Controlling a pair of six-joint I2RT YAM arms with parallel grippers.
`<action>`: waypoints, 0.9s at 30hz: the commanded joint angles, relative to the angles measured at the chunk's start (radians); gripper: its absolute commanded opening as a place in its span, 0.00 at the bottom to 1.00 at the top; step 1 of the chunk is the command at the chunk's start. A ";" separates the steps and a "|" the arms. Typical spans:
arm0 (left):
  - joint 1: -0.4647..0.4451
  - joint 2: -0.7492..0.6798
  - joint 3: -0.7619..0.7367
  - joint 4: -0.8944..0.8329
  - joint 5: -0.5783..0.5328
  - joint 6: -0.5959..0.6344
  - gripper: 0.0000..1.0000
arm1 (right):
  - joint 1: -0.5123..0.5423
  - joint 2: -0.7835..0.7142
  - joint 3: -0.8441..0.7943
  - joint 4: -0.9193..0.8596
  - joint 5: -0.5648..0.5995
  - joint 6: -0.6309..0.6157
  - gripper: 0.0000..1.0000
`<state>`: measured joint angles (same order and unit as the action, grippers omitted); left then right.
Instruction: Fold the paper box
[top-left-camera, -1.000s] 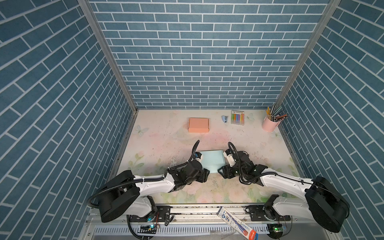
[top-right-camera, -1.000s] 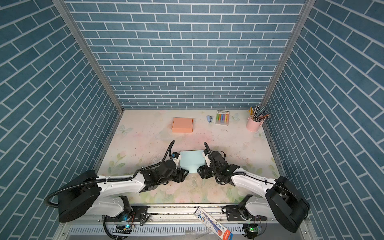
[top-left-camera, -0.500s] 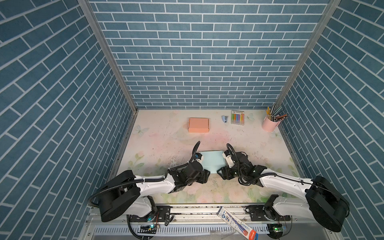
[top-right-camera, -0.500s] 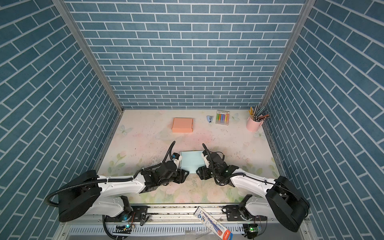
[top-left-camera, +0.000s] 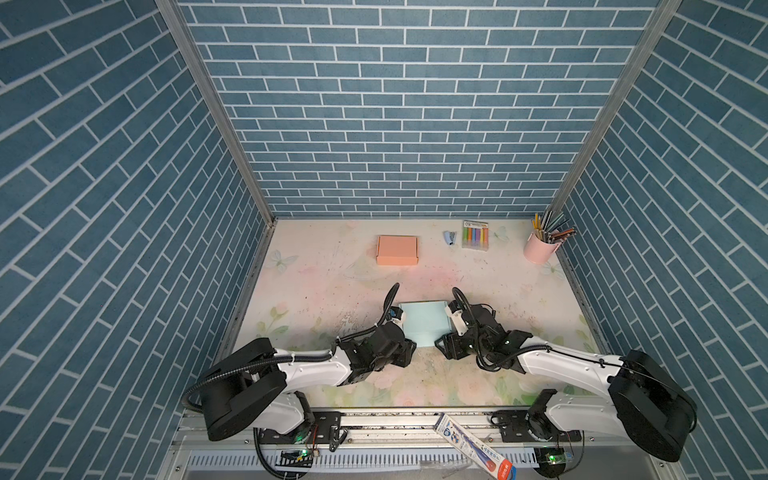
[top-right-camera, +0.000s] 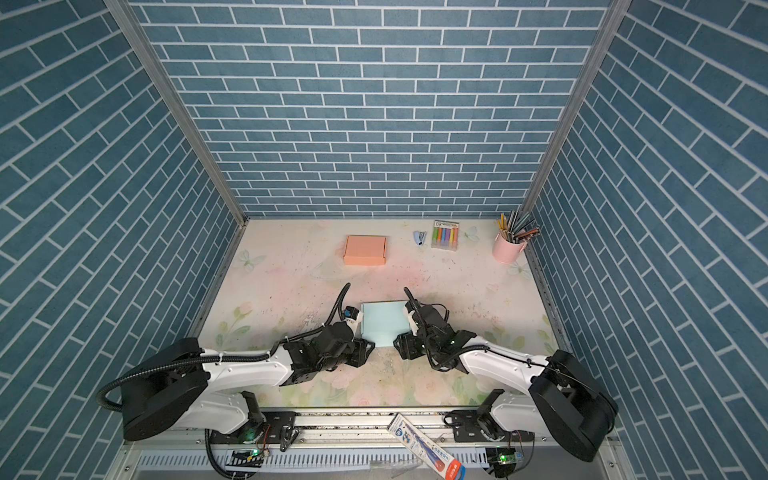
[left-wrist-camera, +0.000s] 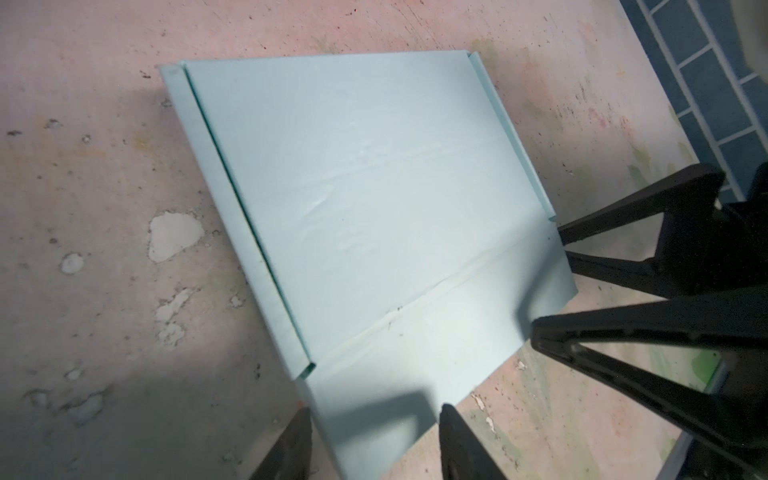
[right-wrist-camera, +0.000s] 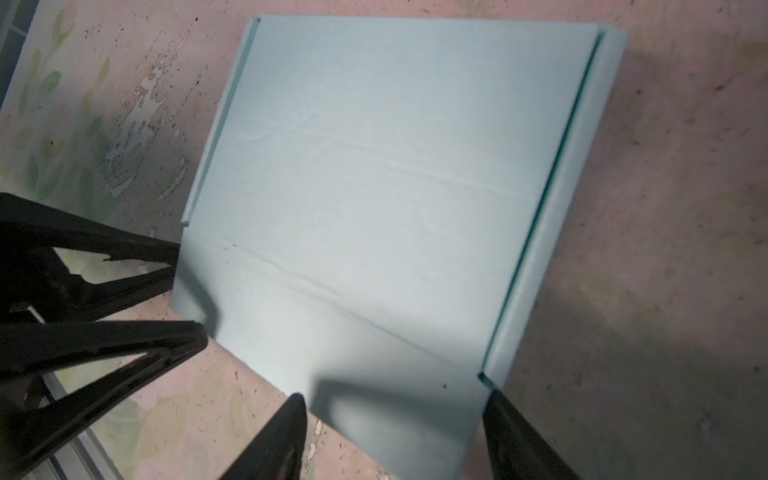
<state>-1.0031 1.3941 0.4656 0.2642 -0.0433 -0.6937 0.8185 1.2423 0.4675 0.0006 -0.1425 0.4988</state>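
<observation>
On the left, the left gripper (left-wrist-camera: 376, 409) sits low at the near left corner of the paper box (top-left-camera: 424, 322), its jaws clearly apart with the corner of the near flap (left-wrist-camera: 415, 365) between them, and nothing is clamped. The box lies almost flat on the table (top-left-camera: 332, 282), in the near middle, between the two arms, with a narrow side strip (left-wrist-camera: 232, 208) raised along each side. On the right, the right gripper (right-wrist-camera: 395, 397) stands at the other near corner in the same way, jaws apart, holding nothing. The main danger, I think, is an uneven hold. If one gripper bites only the very edge of the thin flap, the paper may slip out or tear. If one arm lifts before the other, the flap would twist instead of bending along its crease. Nothing presses the box down, so a pull could also drag this light sheet across the table.
</observation>
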 joint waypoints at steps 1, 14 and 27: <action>0.011 0.023 -0.007 0.021 -0.006 0.008 0.47 | 0.008 0.014 0.007 0.003 0.018 0.015 0.67; 0.028 0.056 0.001 0.033 -0.011 0.020 0.42 | 0.008 0.029 0.005 0.002 0.076 -0.015 0.67; 0.034 0.056 0.007 0.032 -0.013 0.027 0.42 | 0.008 -0.145 0.043 -0.138 0.173 -0.060 0.72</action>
<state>-0.9771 1.4464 0.4660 0.2981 -0.0406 -0.6731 0.8219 1.1351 0.4759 -0.0803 -0.0345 0.4786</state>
